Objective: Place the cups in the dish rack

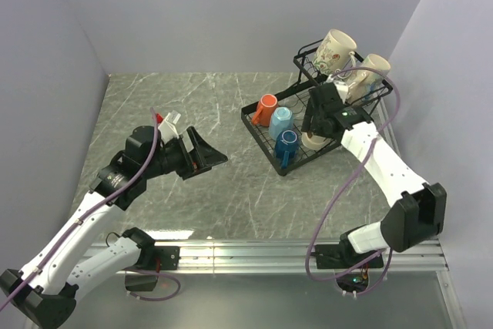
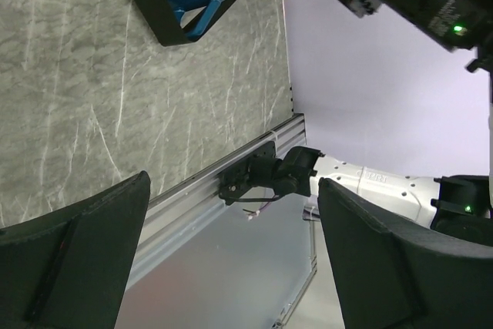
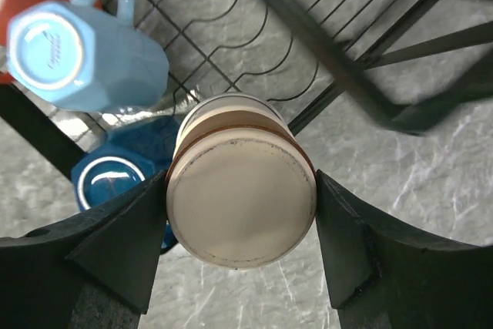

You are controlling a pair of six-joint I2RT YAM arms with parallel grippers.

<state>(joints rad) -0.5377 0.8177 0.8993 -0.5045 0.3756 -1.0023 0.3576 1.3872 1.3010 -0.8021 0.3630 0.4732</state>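
Observation:
The black wire dish rack (image 1: 257,127) stands at the back right. In its lower tray sit an orange mug (image 1: 265,108), a light blue mug (image 3: 77,55) and a dark blue mug (image 3: 112,182), all bottom up. A floral cream mug (image 1: 335,50) and a plain cream mug (image 1: 373,68) rest in the upper basket (image 1: 308,63). My right gripper (image 3: 241,225) is shut on a cream cup with a brown band (image 3: 241,206), held bottom up over the tray's near right corner beside the dark blue mug. My left gripper (image 2: 231,267) hangs open and empty above the table, left of the rack.
The grey marble table (image 1: 192,98) is walled at the back and on both sides. An aluminium rail (image 1: 269,252) runs along its near edge, with both arm bases bolted there. The right arm (image 1: 385,167) reaches across the rack's near right side.

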